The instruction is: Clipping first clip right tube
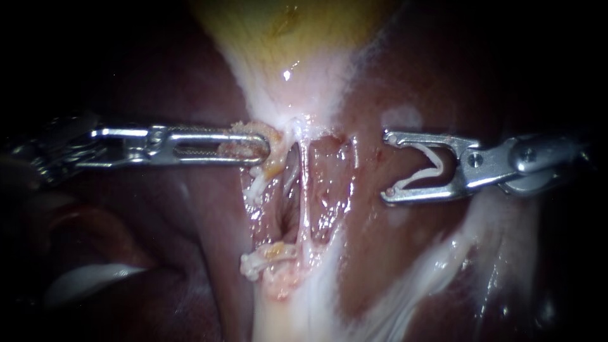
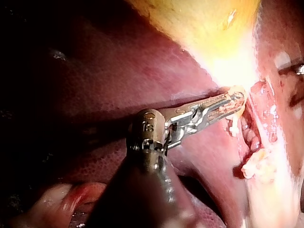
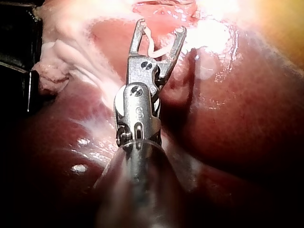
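Observation:
The yellow gallbladder [image 1: 285, 25] narrows into pale tissue. My left instrument [image 1: 265, 147] comes in level and is shut on a frayed yellowish edge of that tissue [image 1: 244, 136], also seen in its wrist view [image 2: 235, 102]. Below it an opened window shows a thin pale tube [image 1: 303, 190] running up and down, with a second strand [image 1: 288, 180] just left of it. My right instrument [image 1: 387, 166] hovers right of the window, apart from the tubes. Its jaws stand wide with a white V-shaped clip [image 1: 425, 172] seated between them [image 3: 159, 28].
Dark red liver [image 1: 158, 240] surrounds the window on both sides. A closed whitish clip on a cut tube stump lies at the window's lower end. Pale sheets of tissue [image 1: 443, 253] spread beneath my right instrument. A shiny pale fold [image 1: 88, 278] sits at the lower left.

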`<state>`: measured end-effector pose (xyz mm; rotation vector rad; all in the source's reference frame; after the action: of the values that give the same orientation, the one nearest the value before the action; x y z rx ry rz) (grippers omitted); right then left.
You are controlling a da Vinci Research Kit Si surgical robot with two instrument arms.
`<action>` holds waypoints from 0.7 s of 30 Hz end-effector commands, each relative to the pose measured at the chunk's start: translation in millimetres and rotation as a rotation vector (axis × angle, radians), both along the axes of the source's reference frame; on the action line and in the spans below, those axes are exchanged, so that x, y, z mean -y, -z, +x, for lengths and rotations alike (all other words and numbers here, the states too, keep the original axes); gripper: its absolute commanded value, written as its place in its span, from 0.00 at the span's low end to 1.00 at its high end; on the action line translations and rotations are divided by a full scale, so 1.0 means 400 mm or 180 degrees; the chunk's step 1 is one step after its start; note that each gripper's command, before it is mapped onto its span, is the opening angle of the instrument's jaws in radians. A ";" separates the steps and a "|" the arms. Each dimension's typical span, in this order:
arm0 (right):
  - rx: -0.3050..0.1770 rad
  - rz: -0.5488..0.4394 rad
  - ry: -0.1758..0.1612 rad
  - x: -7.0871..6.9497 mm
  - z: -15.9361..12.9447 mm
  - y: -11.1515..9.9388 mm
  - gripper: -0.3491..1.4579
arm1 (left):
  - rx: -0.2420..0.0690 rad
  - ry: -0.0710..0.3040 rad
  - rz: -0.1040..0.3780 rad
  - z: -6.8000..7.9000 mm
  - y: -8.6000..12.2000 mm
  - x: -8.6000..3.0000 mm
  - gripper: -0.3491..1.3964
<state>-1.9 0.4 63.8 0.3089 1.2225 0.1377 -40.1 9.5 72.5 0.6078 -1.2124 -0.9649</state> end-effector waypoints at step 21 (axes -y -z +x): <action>-0.0031 0.0010 0.0033 0.0008 0.0003 0.0001 0.47 | 0.0013 0.0154 0.0015 0.0188 0.0173 -0.0063 0.00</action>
<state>-1.7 0.1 63.7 0.3225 1.2316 0.1292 -32.6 12.0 65.6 0.5861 -1.2329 -1.0069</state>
